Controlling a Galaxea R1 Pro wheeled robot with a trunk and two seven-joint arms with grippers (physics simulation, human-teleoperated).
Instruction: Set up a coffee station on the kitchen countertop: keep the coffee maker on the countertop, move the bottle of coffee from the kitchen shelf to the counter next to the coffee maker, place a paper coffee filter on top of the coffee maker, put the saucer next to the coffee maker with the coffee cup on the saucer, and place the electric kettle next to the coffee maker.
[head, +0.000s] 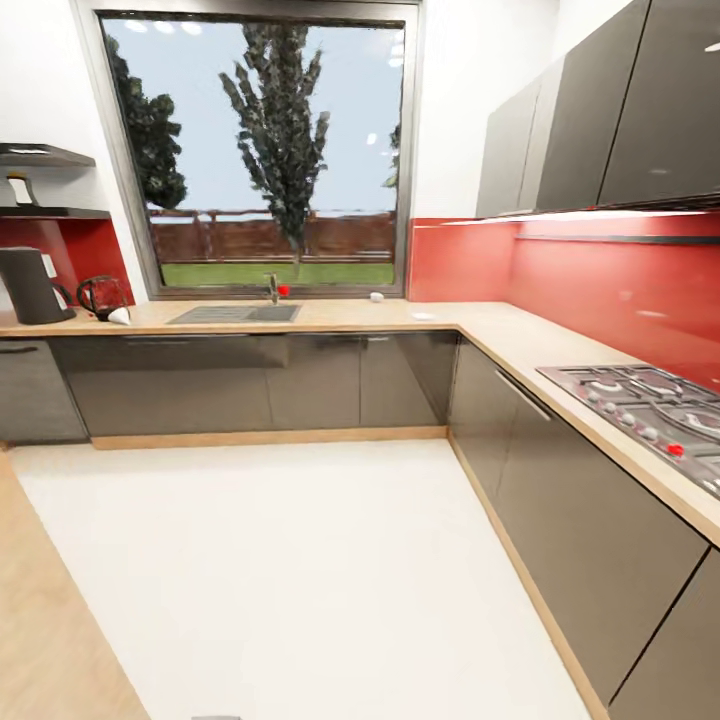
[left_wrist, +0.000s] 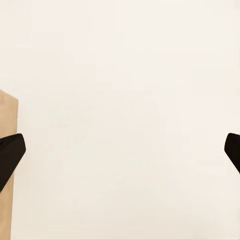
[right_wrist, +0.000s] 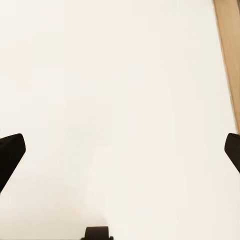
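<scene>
Wrist views show my left gripper (left_wrist: 120, 150) and right gripper (right_wrist: 120, 150) spread wide, empty over pale floor since I'm in transit, while the coffee maker (head: 30, 285) and electric kettle (head: 101, 296) wait on the countertop (head: 340, 316), far left

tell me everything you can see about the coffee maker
The coffee maker is a tall matte dark-grey appliance, near-cylindrical, with a flat slanted top. It stands upright at the far left end of the light wood-grain countertop, in front of the red backsplash. The glass electric kettle stands close on its right. Nothing sits on top of it, and no pincer is near it.
</scene>
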